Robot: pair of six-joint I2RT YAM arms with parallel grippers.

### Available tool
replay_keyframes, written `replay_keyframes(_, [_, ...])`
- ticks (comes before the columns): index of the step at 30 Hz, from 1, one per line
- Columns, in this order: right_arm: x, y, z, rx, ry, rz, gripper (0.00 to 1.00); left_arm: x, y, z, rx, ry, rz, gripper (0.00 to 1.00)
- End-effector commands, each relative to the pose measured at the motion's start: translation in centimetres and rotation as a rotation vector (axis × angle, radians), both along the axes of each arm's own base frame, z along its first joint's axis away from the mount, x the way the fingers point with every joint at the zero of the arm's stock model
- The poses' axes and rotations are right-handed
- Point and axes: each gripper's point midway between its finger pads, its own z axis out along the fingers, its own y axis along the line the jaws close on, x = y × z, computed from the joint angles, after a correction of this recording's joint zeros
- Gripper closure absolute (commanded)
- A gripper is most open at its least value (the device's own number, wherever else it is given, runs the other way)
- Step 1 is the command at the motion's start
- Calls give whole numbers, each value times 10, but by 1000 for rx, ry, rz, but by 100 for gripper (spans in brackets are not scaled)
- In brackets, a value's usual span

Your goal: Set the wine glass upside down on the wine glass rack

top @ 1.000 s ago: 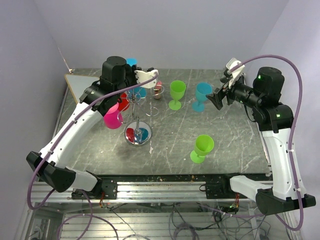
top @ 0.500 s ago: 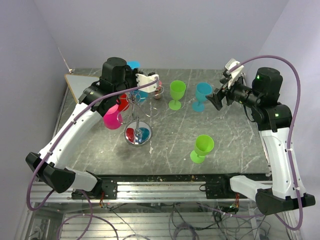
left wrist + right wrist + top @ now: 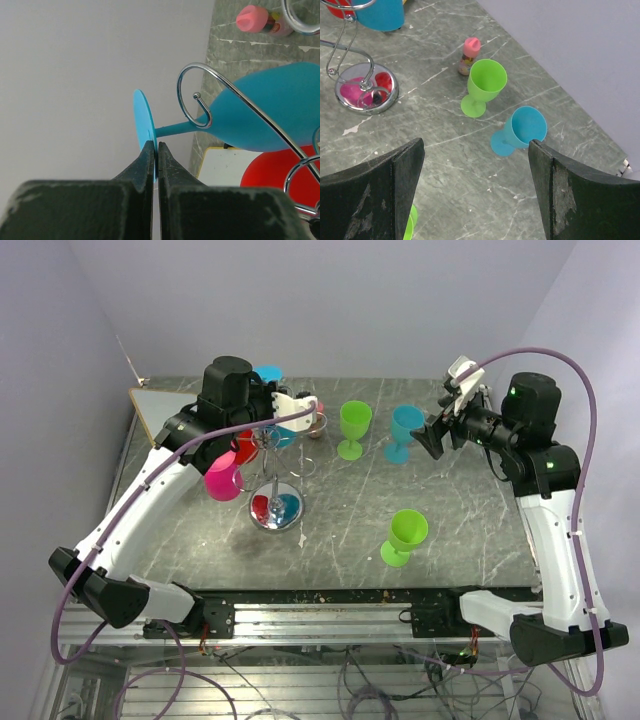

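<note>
My left gripper (image 3: 156, 145) is shut on the edge of the round foot of a blue wine glass (image 3: 265, 115), which is upside down. Its stem runs past a ball-tipped curled arm of the silver wine glass rack (image 3: 197, 95). In the top view the rack (image 3: 272, 445) stands on its chrome base (image 3: 276, 510), and the held blue glass (image 3: 284, 432) is at its far side. A pink glass (image 3: 224, 480) and a red one (image 3: 246, 445) hang upside down on it. My right gripper (image 3: 476, 150) hovers open and empty over the table, above an upright blue glass (image 3: 522, 130).
Two green glasses (image 3: 353, 427) (image 3: 405, 535) and the second blue glass (image 3: 405, 430) stand on the grey marble table. A small pink-capped bottle (image 3: 316, 420) sits just right of the rack. A white board with a yellow edge (image 3: 150, 410) lies at the back left corner.
My left gripper has shifted a little down and nearer with the blue glass, closer to the rack's arms. My right arm has edged slightly left.
</note>
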Motion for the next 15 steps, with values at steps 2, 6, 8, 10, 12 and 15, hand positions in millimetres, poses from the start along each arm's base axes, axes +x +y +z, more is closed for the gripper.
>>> replay_keyframes(2, [2,0,-1,4,-8,4,16,-11,-3,-1,-3,7,-38,93])
replay_keyframes(6, [3,1,-3,4,0,11,16,-6,2,1,-1,-16,0,93])
replay_keyframes(8, [5,5,-4,8,6,29,16,-3,4,-1,4,-19,16,93])
replay_keyframes(10, [6,10,-4,17,4,62,16,-2,4,-1,-8,-20,25,93])
replay_keyframes(12, [6,17,-3,22,2,96,16,-4,3,0,-24,-14,24,93])
replay_keyframes(15, [9,28,-6,22,-2,147,16,-8,2,-1,-31,-5,10,93])
